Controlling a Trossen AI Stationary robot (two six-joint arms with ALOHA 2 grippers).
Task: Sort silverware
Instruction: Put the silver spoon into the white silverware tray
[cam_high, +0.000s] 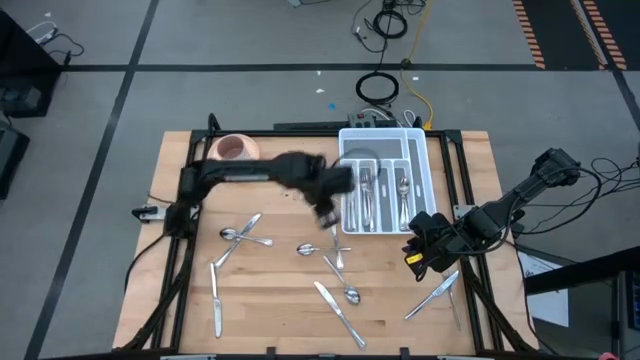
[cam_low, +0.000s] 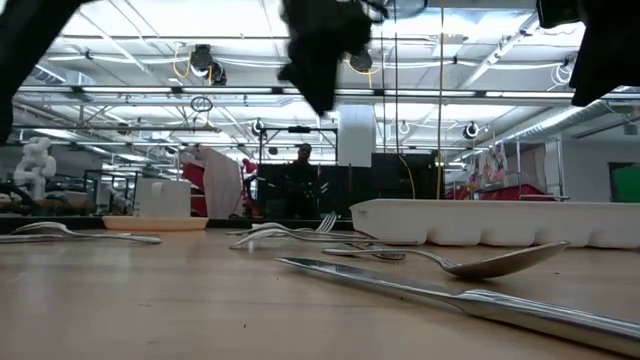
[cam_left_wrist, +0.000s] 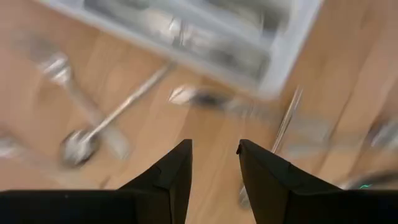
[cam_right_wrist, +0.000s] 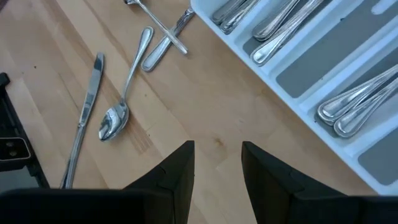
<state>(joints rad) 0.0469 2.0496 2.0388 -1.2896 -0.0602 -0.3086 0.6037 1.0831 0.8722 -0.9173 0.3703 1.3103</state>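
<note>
High view | silverware (cam_high: 340, 290): slender shiny silver pieces scattered on table (cam_high: 280, 320)

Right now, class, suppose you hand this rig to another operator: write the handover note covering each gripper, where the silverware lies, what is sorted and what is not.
Left gripper: open and empty, above the table just off the white tray, on its left edge.
Right gripper: open and empty, waiting at the table's right side, below the tray.
Done: several pieces already lie in the tray's compartments.
Left: loose silverware on the table: a spoon and knife pair at left, a knife at the lower left, a crossed cluster at centre, a knife and spoon below it, two pieces at the lower right.
Pink bowl stands at the back left.
</note>
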